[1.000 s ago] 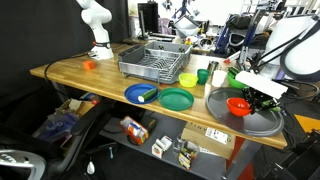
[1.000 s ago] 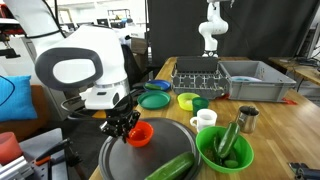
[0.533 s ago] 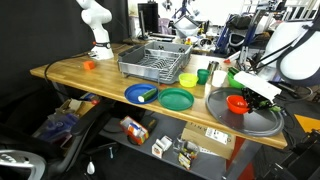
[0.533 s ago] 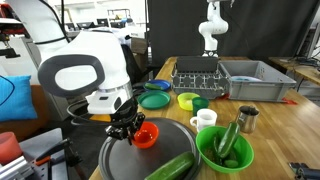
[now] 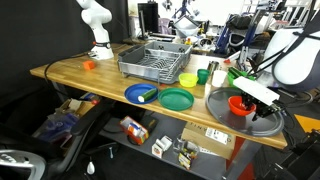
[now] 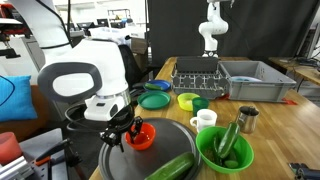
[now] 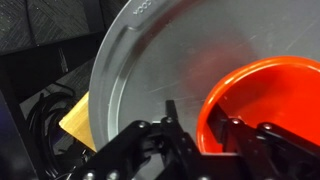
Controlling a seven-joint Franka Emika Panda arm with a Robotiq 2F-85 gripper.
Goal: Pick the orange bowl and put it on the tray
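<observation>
The orange bowl (image 5: 238, 103) (image 6: 142, 135) (image 7: 265, 110) sits on the dark-grey tray (image 5: 252, 123) (image 6: 160, 150) (image 7: 150, 70), near the tray's edge. My gripper (image 7: 198, 125) (image 6: 128, 133) (image 5: 252, 97) straddles the bowl's rim. One finger is inside the bowl against the wall. The other finger stands outside the rim, with a strip of bare tray showing between it and the bowl. The jaws are a little open.
A green bowl with cucumbers (image 6: 224, 148) stands by the tray and a cucumber (image 6: 168, 167) lies on the tray. Green (image 5: 176, 99) and blue (image 5: 140, 94) plates, a yellow bowl (image 5: 187, 79), cups and a wire dish rack (image 5: 155, 58) stand further along the wooden table. The table edge is close to the tray.
The gripper lowered the orange bowl; the bowl now rests on the tray and the jaws have parted slightly.
</observation>
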